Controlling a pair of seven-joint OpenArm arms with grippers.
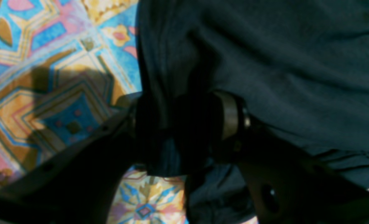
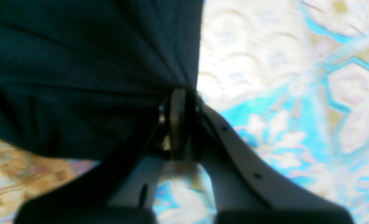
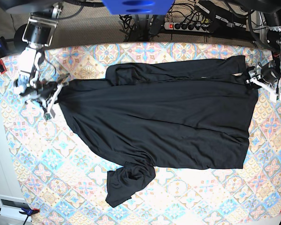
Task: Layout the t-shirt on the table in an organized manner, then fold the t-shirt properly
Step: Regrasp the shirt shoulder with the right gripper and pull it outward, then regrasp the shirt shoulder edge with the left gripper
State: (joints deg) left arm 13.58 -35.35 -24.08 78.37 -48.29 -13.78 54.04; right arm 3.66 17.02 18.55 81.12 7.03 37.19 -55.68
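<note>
power strip (image 3: 192, 26): black, lies along the top edge of the frame, right of centre, red switch at its left end
cables (image 3: 138, 21): dark tangle, top centre, beside the power strip
blue part (image 3: 137, 5): bright blue, top centre, cut off by the frame edge
floor (image 3: 91, 30): grey-beige, top of the frame

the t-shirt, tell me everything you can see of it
The t-shirt is plain black, thin soft fabric with long sleeves, spread across the table. One sleeve is folded along the far edge; the other lies crumpled near the front. The right gripper pinches one end, and the left gripper is part open around bunched fabric at the other.
</note>
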